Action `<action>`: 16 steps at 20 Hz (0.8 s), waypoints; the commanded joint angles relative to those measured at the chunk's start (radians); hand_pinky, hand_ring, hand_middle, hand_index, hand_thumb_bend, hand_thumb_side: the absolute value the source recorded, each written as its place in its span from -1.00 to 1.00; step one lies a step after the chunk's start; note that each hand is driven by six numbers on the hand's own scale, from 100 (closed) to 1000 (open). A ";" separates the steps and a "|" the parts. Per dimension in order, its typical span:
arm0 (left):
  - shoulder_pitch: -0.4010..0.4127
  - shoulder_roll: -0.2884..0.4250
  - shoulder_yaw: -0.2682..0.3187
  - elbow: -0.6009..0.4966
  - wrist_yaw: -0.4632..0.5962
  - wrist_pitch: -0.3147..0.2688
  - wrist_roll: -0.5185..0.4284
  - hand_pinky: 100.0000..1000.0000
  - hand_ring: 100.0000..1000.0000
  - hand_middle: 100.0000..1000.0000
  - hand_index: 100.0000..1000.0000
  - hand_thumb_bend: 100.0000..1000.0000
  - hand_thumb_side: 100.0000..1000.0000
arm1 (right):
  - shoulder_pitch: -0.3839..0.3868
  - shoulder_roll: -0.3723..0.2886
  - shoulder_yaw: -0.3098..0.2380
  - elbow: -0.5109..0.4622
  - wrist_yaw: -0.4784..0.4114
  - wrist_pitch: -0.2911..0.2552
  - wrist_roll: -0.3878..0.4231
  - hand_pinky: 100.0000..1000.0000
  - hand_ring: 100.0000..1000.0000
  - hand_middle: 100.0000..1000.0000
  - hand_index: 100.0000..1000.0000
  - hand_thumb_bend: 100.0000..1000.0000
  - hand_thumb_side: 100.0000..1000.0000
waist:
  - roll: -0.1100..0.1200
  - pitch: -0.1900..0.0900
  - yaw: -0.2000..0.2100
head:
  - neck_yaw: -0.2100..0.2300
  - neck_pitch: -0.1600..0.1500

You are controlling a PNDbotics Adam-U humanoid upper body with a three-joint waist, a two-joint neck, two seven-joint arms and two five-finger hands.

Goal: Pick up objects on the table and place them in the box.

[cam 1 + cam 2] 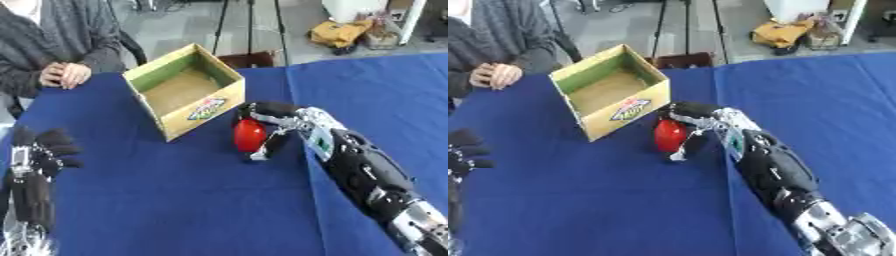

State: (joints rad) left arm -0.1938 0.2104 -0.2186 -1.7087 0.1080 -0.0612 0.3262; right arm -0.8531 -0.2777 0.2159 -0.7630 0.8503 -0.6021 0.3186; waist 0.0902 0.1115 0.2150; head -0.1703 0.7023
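Red rounded object (pixel 248 135) (glossy, perhaps a pepper or an apple; I cannot tell which) stands on the blue tabletop (pixel 192 210) just beside the cardboard box (pixel 185 91), at its near right corner. The right hand (pixel 273 121) has its fingers (pixel 266 148) curled round it from above and the right. It looks smooth, rigid and light, likely slippery, so holding across its widest part seems safest. The left hand (pixel 39 150) hovers at lower left, fingers relaxed.
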 commanded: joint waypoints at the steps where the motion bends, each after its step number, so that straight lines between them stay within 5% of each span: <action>1: -0.007 0.008 0.003 -0.014 0.000 0.000 -0.004 -0.10 0.09 0.06 0.40 0.27 1.00 | -0.020 -0.026 0.000 -0.048 -0.058 0.011 0.007 -0.55 -0.10 0.52 0.59 -1.00 -0.97 | -0.001 -0.015 0.001 | -0.003 -0.002; 9: -0.010 0.010 0.004 -0.019 -0.005 0.000 -0.003 -0.10 0.09 0.06 0.40 0.27 1.00 | -0.044 -0.089 0.015 -0.183 -0.225 0.066 0.045 -0.57 -0.10 0.52 0.60 -1.00 -1.00 | -0.009 -0.008 0.020 | -0.020 -0.014; 16: -0.048 -0.006 -0.014 -0.034 -0.013 0.001 -0.019 -0.10 0.09 0.06 0.40 0.27 1.00 | -0.090 -0.164 0.000 -0.231 -0.290 0.104 0.033 -0.57 -0.09 0.52 0.60 -1.00 -1.00 | -0.022 0.010 0.123 | -0.090 -0.052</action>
State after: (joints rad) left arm -0.2256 0.2007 -0.2304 -1.7208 0.1022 -0.0598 0.3135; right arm -0.9134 -0.4092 0.2273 -0.9653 0.5763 -0.5044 0.3569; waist 0.0681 0.1340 0.3492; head -0.2466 0.6657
